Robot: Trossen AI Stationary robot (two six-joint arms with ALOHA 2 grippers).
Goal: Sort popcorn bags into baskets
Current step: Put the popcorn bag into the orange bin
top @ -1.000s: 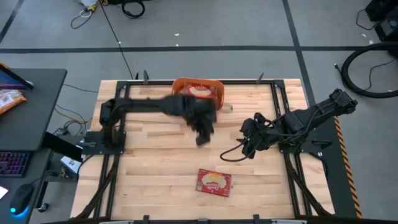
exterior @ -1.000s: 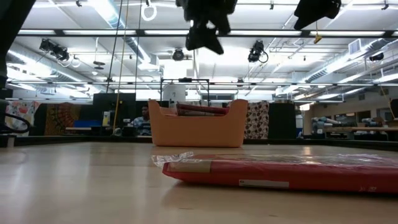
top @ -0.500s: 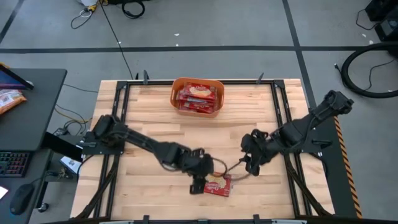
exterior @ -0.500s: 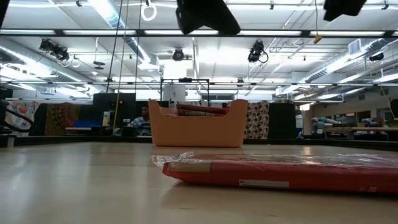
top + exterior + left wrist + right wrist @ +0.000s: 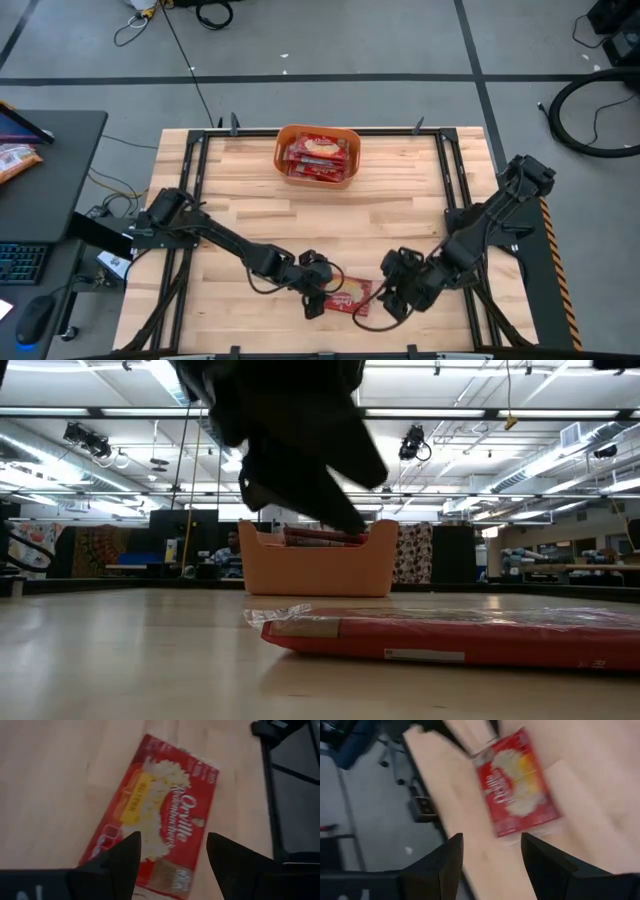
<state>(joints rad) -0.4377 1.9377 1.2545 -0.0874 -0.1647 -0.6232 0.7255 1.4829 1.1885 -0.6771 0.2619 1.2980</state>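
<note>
One red popcorn bag (image 5: 348,294) lies flat on the table near its near edge; it also shows in the low view (image 5: 450,635). The orange basket (image 5: 318,155) stands at the far edge with several red bags in it. My left gripper (image 5: 318,298) is open just left of the lone bag and above it, its fingers (image 5: 122,865) short of the bag (image 5: 160,810). My right gripper (image 5: 392,298) is open just right of the bag, which lies ahead of its fingers (image 5: 540,860). In the low view the left gripper (image 5: 290,460) hangs clear above the table.
The bag lies close to the table's near edge (image 5: 330,350), with black frame rails (image 5: 450,170) on both sides. A loose dark cable (image 5: 362,318) hangs by my right gripper. Bare wood lies between the bag and the basket.
My left gripper has swung from near the basket to the near edge and come down beside the lone bag's left end. My right gripper has gone toward the near edge, to the bag's right end. The bag has stayed where it was.
</note>
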